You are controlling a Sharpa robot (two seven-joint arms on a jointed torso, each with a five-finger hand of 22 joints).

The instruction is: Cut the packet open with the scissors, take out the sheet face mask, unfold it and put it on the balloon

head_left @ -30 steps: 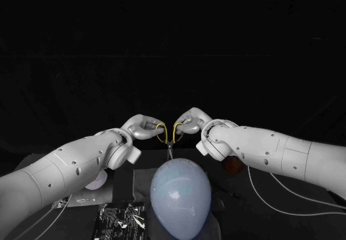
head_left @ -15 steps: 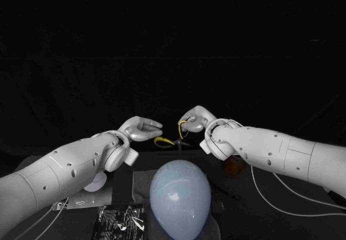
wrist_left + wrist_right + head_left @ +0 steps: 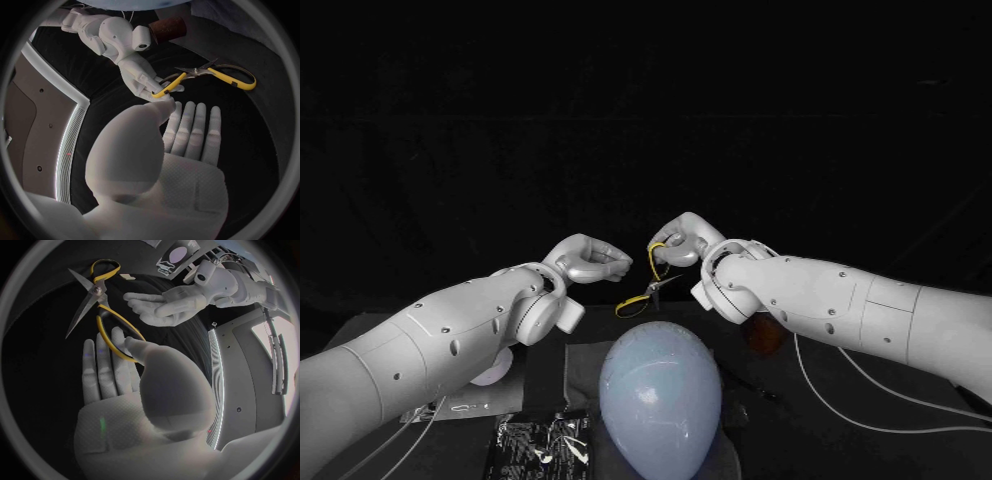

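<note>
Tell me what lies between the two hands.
The scissors, blades apart, held by one yellow loop in the right hand; the left hand beside them holds nothing. The head view and both wrist views show this.

One scissors (image 3: 646,290); one balloon (image 3: 661,390); one packet (image 3: 542,440); two hands (image 3: 593,262) (image 3: 678,243).

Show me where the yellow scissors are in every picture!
Head view: the scissors are in the middle, between the left hand and the right hand, beyond the balloon.
Left wrist view: the scissors lie just past the left hand's fingertips.
Right wrist view: the scissors lie past the right hand's fingertips, blades apart.
Shared landmark: the right hand pinching one yellow handle loop.
</note>
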